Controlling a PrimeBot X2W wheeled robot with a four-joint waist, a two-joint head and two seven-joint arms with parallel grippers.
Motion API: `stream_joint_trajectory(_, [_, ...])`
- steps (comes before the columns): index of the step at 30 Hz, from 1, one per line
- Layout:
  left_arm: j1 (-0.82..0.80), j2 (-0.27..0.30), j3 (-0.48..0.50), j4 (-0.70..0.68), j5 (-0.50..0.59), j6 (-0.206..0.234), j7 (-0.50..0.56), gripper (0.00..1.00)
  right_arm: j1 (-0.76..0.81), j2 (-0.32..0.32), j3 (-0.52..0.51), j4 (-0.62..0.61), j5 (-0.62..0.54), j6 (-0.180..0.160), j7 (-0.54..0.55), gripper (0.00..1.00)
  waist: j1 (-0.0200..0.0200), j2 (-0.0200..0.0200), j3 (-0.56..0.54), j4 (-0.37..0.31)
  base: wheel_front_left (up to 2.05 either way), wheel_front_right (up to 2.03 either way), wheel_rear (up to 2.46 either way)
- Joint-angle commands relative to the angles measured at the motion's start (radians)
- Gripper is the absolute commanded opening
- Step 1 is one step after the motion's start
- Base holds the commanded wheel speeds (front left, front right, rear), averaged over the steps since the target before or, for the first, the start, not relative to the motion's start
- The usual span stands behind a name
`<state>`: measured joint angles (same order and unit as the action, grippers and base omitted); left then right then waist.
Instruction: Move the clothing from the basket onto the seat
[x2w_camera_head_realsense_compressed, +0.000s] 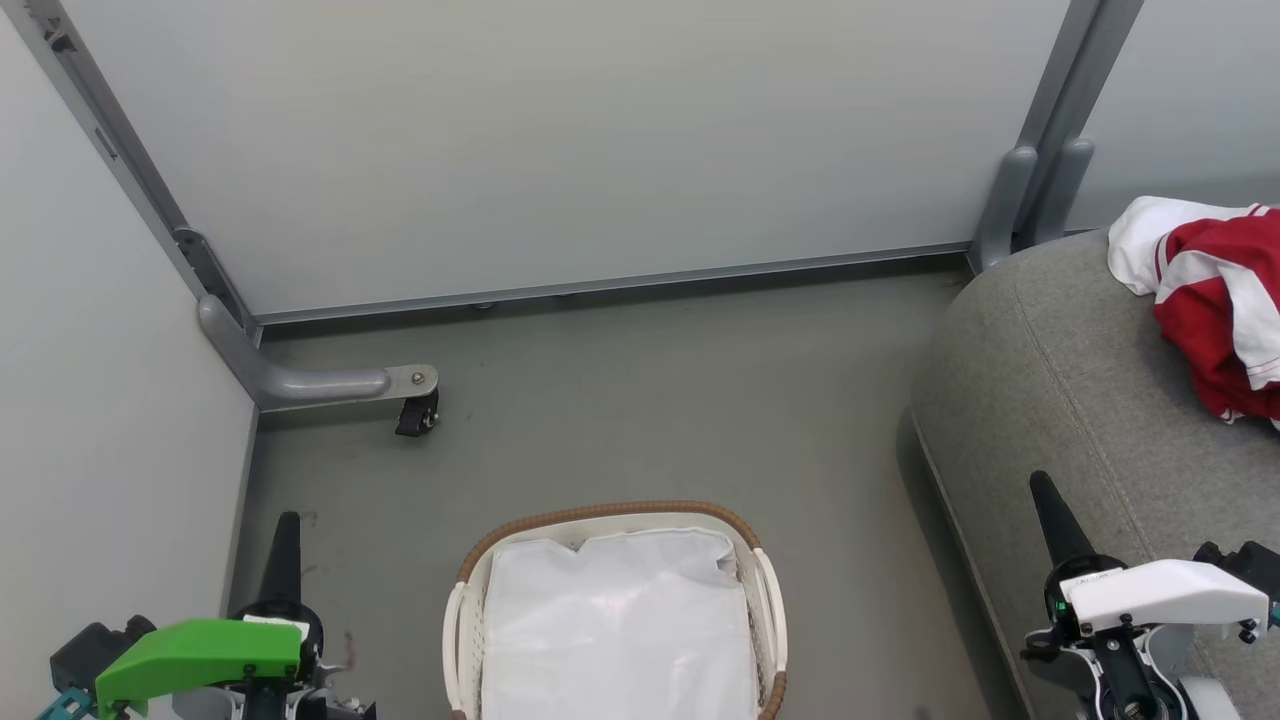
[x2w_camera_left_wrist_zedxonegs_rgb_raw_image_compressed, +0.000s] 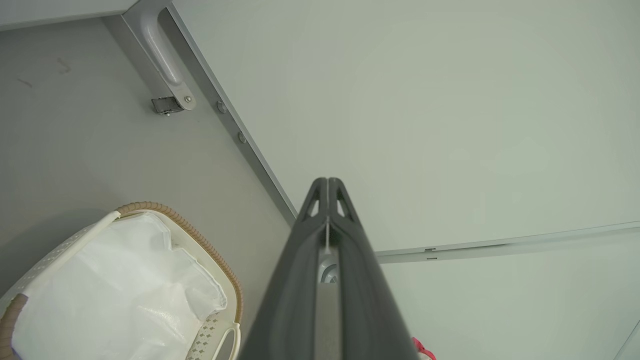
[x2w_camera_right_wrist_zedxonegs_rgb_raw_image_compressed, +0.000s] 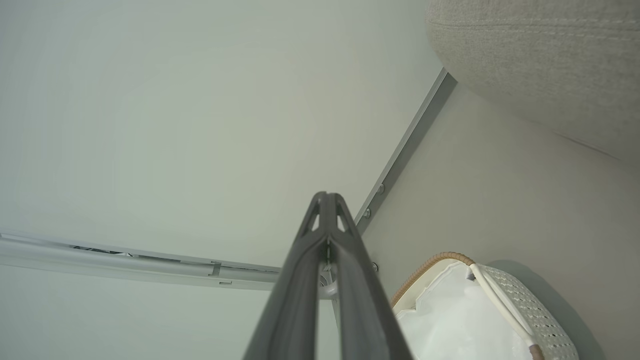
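Red-and-white clothing (x2w_camera_head_realsense_compressed: 1215, 300) lies bunched on the grey seat (x2w_camera_head_realsense_compressed: 1060, 400) at 2 o'clock in the head view, partly cut off by the frame edge. It rests well in from the cushion's rounded front, so it likely won't slide off.

The basket (x2w_camera_head_realsense_compressed: 610, 512) stands on the floor (x2w_camera_head_realsense_compressed: 620, 400) at 6 o'clock, near the seat but apart from it. Inside it I see just the white liner sheet (x2w_camera_head_realsense_compressed: 620, 620) and no red fabric. Its near end is out of frame, so I cannot confirm the whole bottom.

The left end effector (x2w_camera_head_realsense_compressed: 288, 525) is at 7 o'clock, with its 2 fingers clenched flush on nothing and the tip aimed at 12. The right end effector (x2w_camera_head_realsense_compressed: 1047, 495) is at 4 o'clock over the seat's near edge, likewise clenched and empty. Both wrist views show the fingers pressed together with no cloth between them.

Judgement: the arms are parked on either side of the basket with nothing to carry, and the transfer looks not yet done. There is a small red scrap (x2w_camera_left_wrist_zedxonegs_rgb_raw_image_compressed: 422, 350) at 5 o'clock in the left wrist view, too small to tell what it is
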<state>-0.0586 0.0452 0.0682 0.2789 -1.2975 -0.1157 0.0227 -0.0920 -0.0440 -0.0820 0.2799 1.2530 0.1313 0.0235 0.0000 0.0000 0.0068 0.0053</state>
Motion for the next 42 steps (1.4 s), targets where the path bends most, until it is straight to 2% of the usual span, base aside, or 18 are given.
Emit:
stream_joint_trajectory(1, [-0.027,0.006,0.008,-0.011,-0.02,-0.007,0.006,0.0,-0.014,-0.006,-0.005,-0.013,0.025,0.0,0.007,0.0,0.0,0.0,0.0,0.0,0.0,0.0,0.0])
stream_joint_trajectory(42, [-0.057,0.008,0.047,-0.035,-0.302,-0.017,0.091,0.0,-0.02,-0.009,-0.033,-0.036,0.345,-0.001,0.09,0.0,0.0,0.0,-0.003,-0.005,0.0,0.0,0.0])
